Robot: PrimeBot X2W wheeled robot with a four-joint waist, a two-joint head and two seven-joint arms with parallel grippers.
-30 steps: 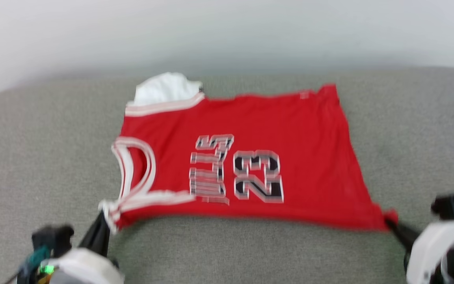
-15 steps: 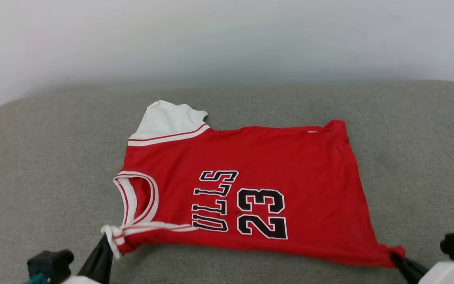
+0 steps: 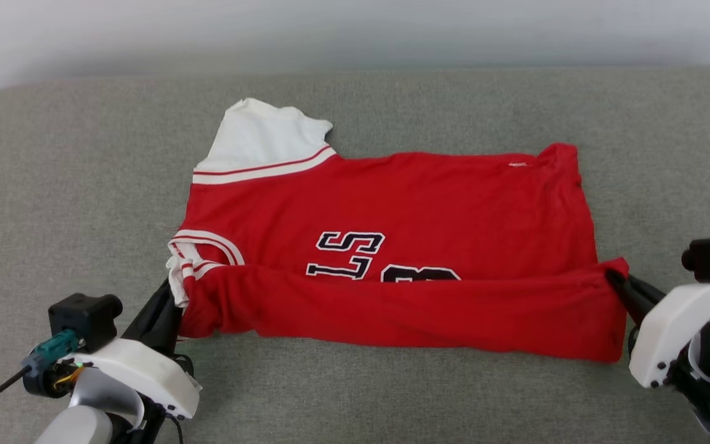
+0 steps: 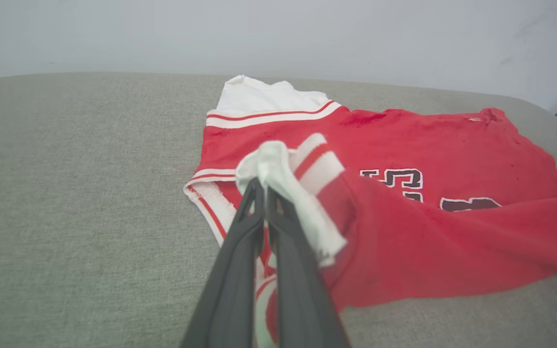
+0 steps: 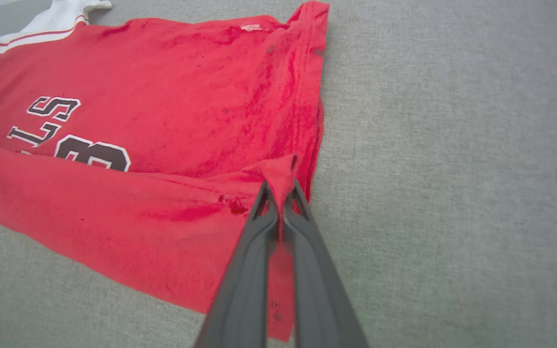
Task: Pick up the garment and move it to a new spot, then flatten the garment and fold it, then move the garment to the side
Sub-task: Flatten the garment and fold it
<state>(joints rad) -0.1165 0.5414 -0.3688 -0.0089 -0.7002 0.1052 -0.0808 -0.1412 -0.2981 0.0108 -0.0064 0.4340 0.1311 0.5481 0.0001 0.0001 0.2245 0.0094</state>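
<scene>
Clamps a bunched red corner of the garment [image 5: 186, 96] in the right gripper [image 5: 281, 193], jaws pressed together. Holds that near edge raised and doubled back over the front, hiding the lower part of the black, white-outlined characters. Shows a white sleeve [image 5: 61, 17] at the far side, all on the grey fabric surface [image 5: 452, 169].

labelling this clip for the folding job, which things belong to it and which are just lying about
In the job: garment, left gripper, right gripper, each shut on a corner of it.
Just there: grey cushion, pale wall.
</scene>
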